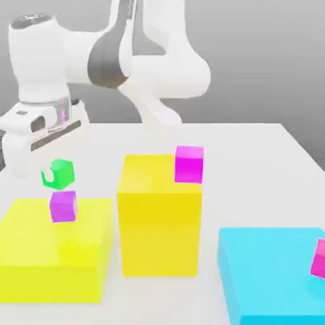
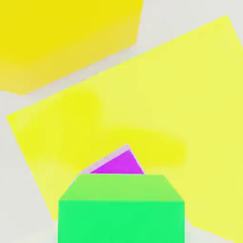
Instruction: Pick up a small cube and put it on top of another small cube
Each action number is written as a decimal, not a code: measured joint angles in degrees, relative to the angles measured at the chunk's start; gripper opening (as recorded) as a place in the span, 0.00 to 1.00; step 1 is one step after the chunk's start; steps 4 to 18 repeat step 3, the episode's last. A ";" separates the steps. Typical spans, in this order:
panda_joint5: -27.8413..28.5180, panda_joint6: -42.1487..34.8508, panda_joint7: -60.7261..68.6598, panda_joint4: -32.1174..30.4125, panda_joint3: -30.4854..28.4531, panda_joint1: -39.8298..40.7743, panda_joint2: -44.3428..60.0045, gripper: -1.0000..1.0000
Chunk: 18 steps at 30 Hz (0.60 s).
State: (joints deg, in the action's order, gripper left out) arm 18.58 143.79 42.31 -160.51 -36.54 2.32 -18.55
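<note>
1. One white arm is reaching down at the exterior view's left, its claw (image 1: 54,176) clenched on the small green cube (image 1: 61,174).
2. The green cube is hanging just above the small purple cube (image 1: 63,206), slightly toward the exterior view's left of it; whether the two are touching cannot be told.
3. The purple cube is sitting on the low yellow block (image 1: 38,254), near its far edge.
4. In the hand view, the green cube (image 2: 121,213) is covering most of the purple cube (image 2: 118,163), whose far corner is peeking out beyond it on the low yellow block (image 2: 190,104).
5. A taller yellow block (image 1: 159,222) is standing beside the low one, carrying a magenta cube (image 1: 189,164) at its right edge.
6. A cyan block (image 1: 273,279) is lying on the white counter (image 1: 254,171) at the exterior view's right, with a hot-pink cube (image 1: 318,259) on it at the picture's edge.
</note>
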 joint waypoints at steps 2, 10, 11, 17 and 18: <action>0.00 0.00 0.00 0.00 0.00 0.00 0.00 1.00; 0.00 0.00 0.00 0.00 0.00 0.00 0.00 1.00; 0.00 0.00 0.00 0.00 0.00 0.00 0.00 1.00; 0.00 0.00 0.00 0.00 0.00 0.00 0.00 1.00; 0.00 0.00 0.00 0.00 0.00 0.00 0.00 1.00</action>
